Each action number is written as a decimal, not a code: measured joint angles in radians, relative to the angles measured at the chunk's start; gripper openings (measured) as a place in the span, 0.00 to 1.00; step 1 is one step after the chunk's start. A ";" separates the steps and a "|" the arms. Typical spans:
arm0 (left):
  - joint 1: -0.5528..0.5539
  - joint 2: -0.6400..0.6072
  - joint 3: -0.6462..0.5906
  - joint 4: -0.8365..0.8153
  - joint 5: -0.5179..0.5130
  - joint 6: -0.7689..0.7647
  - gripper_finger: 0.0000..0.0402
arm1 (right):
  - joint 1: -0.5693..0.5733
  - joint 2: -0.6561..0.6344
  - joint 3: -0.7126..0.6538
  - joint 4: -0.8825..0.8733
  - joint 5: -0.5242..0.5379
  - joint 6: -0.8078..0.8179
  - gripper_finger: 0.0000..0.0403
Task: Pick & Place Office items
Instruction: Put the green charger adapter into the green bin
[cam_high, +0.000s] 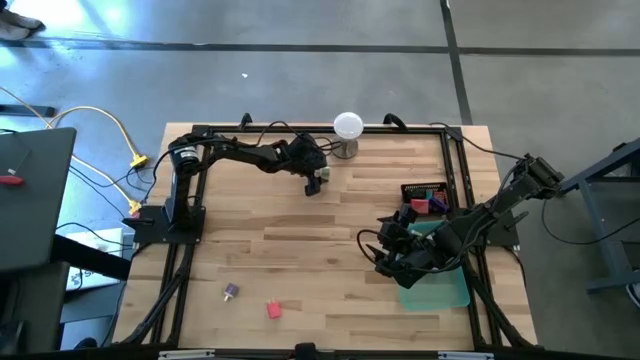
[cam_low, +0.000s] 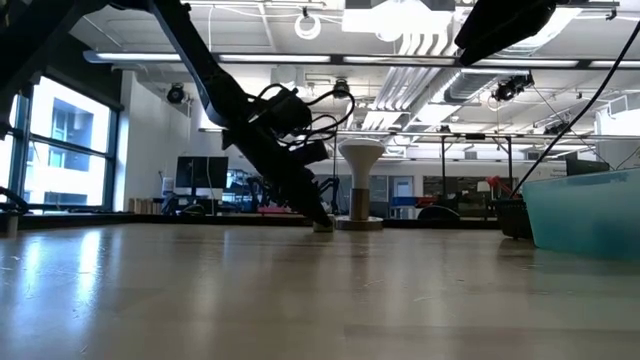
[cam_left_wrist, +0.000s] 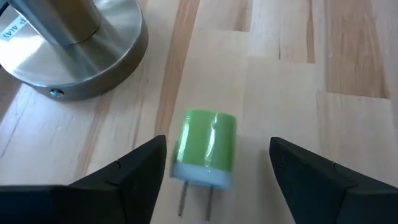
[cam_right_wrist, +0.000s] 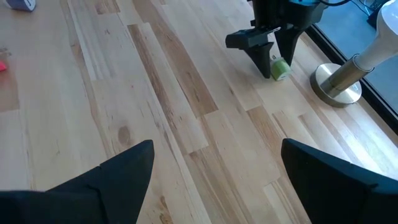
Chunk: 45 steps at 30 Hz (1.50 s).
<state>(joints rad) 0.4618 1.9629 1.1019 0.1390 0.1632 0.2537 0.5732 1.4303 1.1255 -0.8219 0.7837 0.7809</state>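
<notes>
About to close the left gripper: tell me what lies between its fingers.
In the left wrist view, the green plug adapter lies on the wood between the open left gripper's fingers, nearer one finger, prongs toward the camera.

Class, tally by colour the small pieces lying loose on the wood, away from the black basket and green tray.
Green plug, inside the open left pincer: 1
Purple piece: 1
Red piece: 1
Total: 3
</notes>
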 joint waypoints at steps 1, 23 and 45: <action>0.000 0.000 0.000 0.000 -0.006 0.004 0.67 | 0.000 0.000 0.000 0.000 0.000 0.000 0.85; -0.060 0.000 0.001 -0.044 -0.065 0.093 0.36 | 0.000 0.000 0.000 0.000 0.001 0.000 0.85; -0.220 -0.209 -0.001 -0.304 -0.168 -0.049 0.31 | 0.001 0.000 -0.040 0.049 -0.002 0.000 0.85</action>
<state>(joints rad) 0.2417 1.7536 1.1011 -0.1651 -0.0049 0.2042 0.5739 1.4305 1.0856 -0.7726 0.7813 0.7807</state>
